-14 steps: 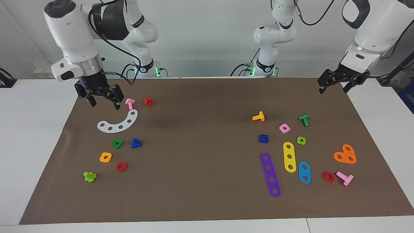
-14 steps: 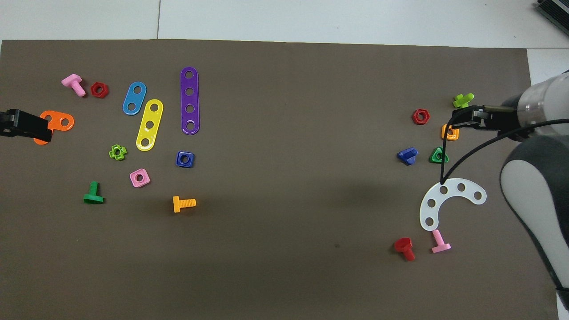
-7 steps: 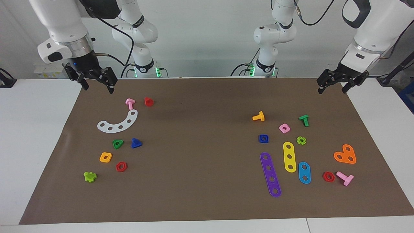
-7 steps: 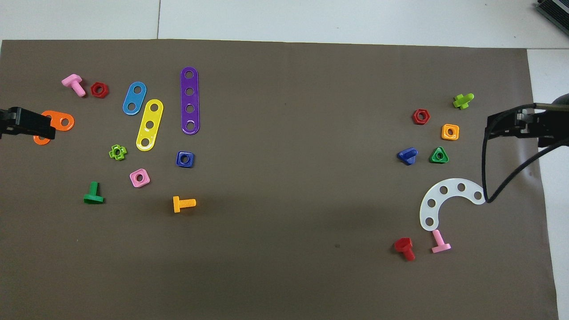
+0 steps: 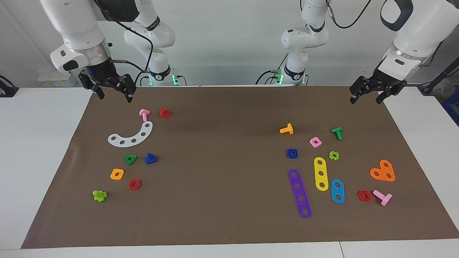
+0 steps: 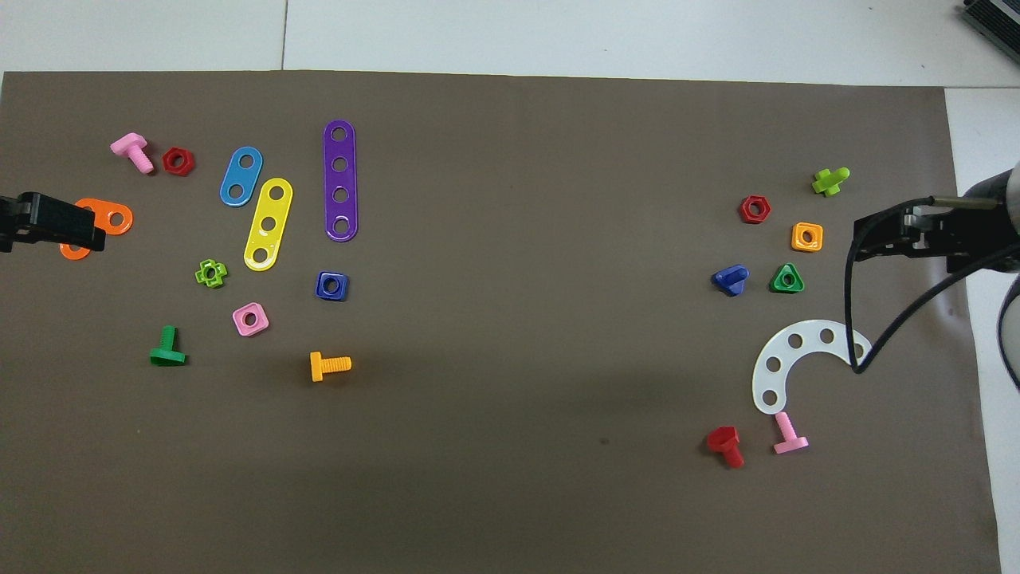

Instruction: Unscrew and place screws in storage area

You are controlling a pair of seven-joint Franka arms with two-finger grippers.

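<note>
Brown mat covers the white table

Probably lab; two arms, mat

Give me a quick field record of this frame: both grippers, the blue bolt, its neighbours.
right gripper: open, empty, up over the mat's edge nearest the robots, at the right arm's end
left gripper: open, empty, waiting over the mat's edge at the left arm's end
blue bolt: loose on the mat, beside the green triangle nut, not touching it
storage area: bare mat by the white curved strip, orange square nut and red hexagon nut
</note>
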